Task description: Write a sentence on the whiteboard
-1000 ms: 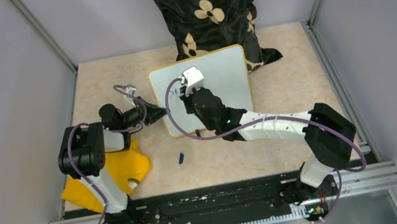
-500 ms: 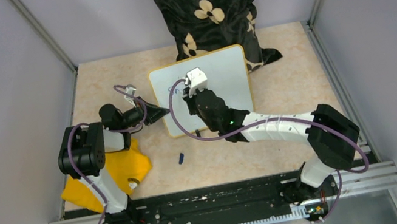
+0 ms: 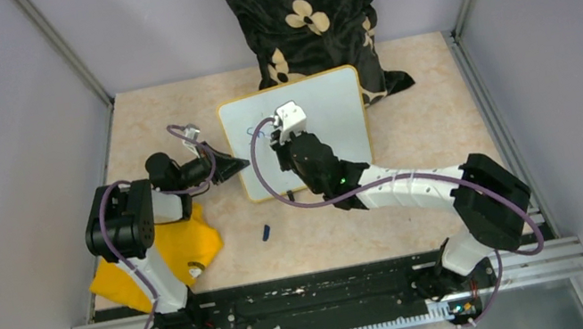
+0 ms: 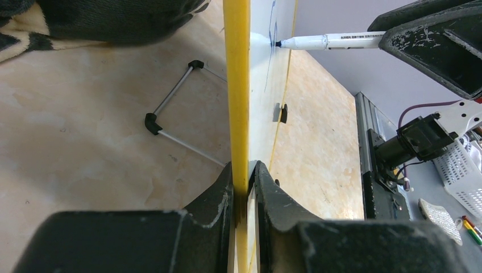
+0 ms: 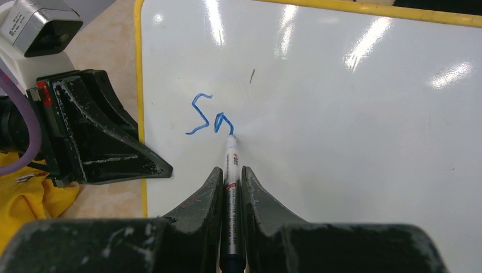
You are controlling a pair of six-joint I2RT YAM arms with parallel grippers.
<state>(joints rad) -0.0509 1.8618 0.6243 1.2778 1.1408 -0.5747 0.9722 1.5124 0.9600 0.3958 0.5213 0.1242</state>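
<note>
Seen from above: whiteboard [image 3: 333, 112] mid-tabletop [image 3: 434, 121]. Clearest in left wrist view: left claw [image 4: 243, 170] clamped on its yellow rim, wire frame [image 4: 176, 114] beyond. Clearest in right wrist view: right claw [image 5: 230, 176] clamped on marker [image 5: 231, 151], tip touching sentence [image 5: 207, 116], 2 blue letters.

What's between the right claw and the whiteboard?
A marker: the right claw grips it, its tip touching the whiteboard, clearest in the right wrist view.

bright even overhead light, glare streaks on the whiteboard [image 5: 364, 85] — sharp, soft shadows
</note>
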